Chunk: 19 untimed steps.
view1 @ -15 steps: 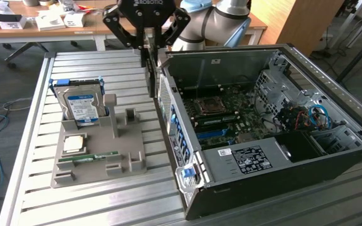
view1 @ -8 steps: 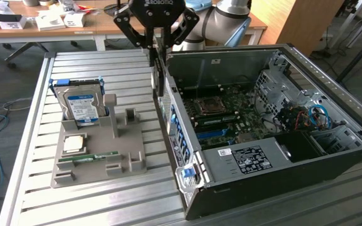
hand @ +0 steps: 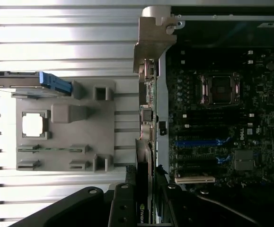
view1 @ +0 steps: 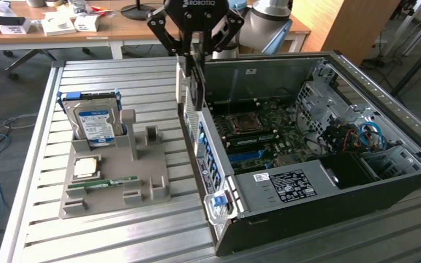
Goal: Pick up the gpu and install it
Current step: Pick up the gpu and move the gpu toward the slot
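Exterior view: black hand [view1: 193, 53] pinches the thin dark gpu card with a silver bracket [view1: 188, 90], holding it on edge. It hangs over the rear wall of the open black computer case [view1: 328, 183] on the slatted metal table [view1: 123, 233].

From my station the exterior view is evenly lit by soft room light. The slatted metal table [view1: 42, 164] reads pale with a mild sheen along its ridges, and the grey holder [view1: 115, 186] throws only faint, soft-edged shade. The open computer case [view1: 386, 181] is darker inside, its lower bay close to black. I cannot place the light source. In the wrist view the table slats [hand: 56, 47] burn out into white glare bands, the motherboard [hand: 212, 118] sits dim, the gpu [hand: 148, 47] bracket catches flat grey light, and the gripper [hand: 145, 201] is nearly a black silhouette.
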Available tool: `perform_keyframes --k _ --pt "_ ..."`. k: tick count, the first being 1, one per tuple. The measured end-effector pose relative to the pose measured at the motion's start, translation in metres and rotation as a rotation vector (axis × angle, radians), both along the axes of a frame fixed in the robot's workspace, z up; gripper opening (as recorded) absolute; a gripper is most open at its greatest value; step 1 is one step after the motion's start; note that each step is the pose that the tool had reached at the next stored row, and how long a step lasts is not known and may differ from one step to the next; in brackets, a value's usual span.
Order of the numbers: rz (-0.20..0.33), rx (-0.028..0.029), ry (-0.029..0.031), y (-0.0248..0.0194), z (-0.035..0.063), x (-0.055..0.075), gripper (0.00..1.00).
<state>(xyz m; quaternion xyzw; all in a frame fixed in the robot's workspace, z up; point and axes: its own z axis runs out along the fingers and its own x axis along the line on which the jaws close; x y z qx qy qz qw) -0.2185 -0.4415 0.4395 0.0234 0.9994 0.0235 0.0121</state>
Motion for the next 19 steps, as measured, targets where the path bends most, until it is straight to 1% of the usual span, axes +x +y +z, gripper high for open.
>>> perform_keyframes --k 11,19 --pt "0.000 0.0006 0.0000 0.0001 0.0000 0.021 0.26" --pt "0.000 0.0016 -0.0001 0.0004 0.0000 0.040 0.26"
